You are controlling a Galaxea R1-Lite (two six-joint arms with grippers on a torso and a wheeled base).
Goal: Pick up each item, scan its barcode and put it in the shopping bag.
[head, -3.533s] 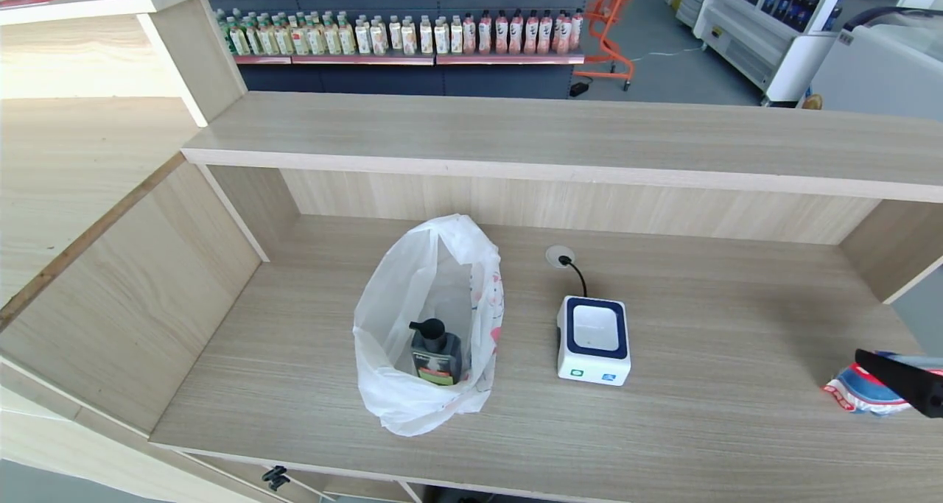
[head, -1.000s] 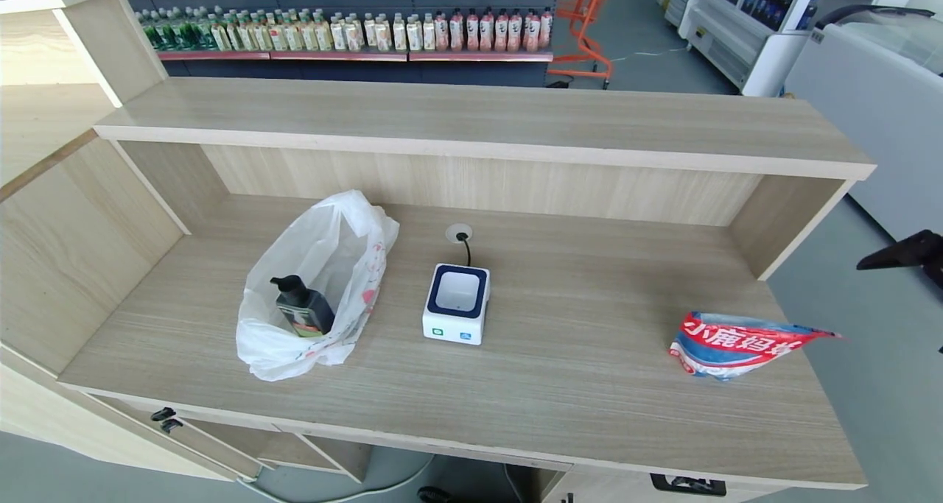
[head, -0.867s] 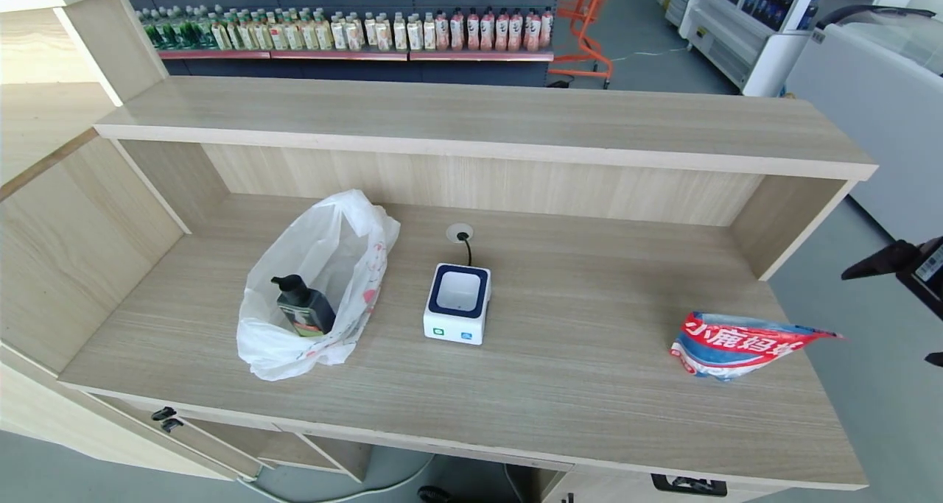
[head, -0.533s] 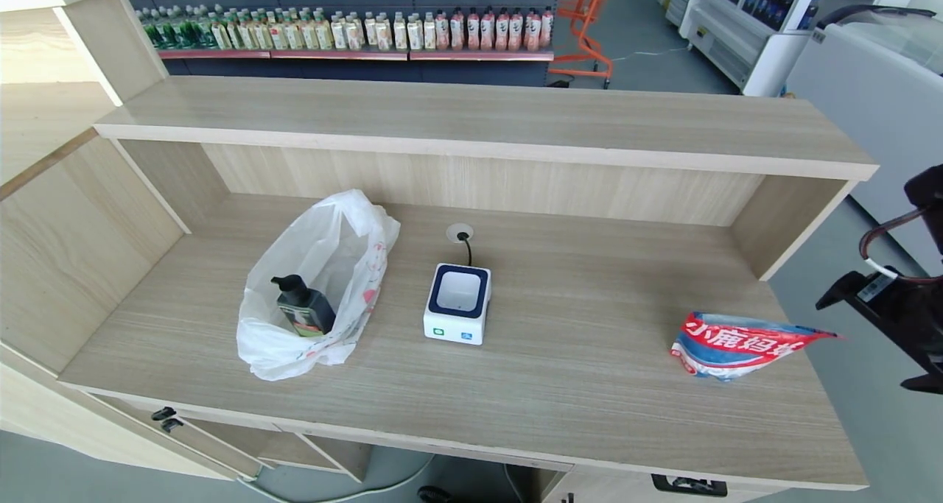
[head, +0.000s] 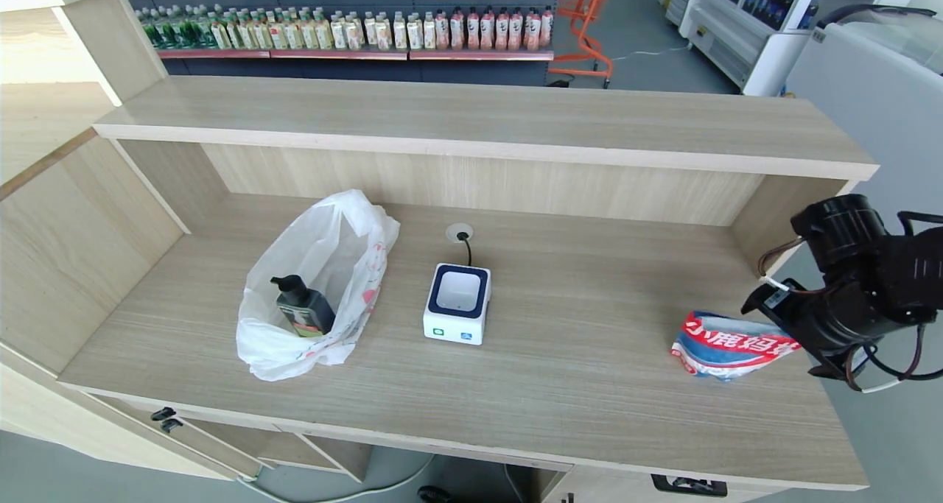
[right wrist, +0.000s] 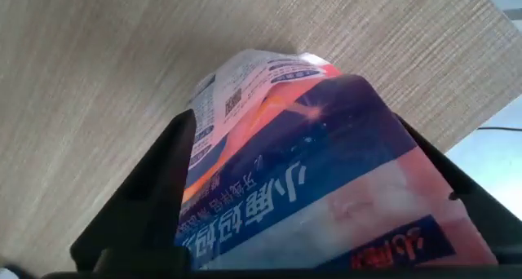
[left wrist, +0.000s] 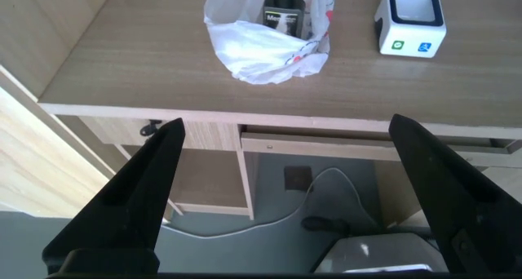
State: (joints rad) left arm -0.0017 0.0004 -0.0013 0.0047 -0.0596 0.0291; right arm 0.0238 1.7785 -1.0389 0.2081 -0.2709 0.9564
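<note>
- Red-and-blue snack pouch standing upright at the right edge of the desk, well apart from the scanner, with bare wood between the two.
- Right gripper at the pouch's outer end, above the desk near its right edge. Fingers spread wide, one on each side of the pouch. Contact with the pouch impossible to tell.
- Left gripper out in front of the desk and above its front edge. Fingers spread wide, nothing between them.
- White shopping bag slumped open toward the desk's left end, near the front edge, with a dark pump bottle leaning inside.
- White-and-blue scanner at mid-desk, near the bag but apart from it, window facing up. Black cable running to a grommet near the back wall.
- Raised ledge across the back, with side walls closing both ends of the work surface and the front side open.
- Right side wall ending short of the pouch, that corner open to the aisle.
</note>
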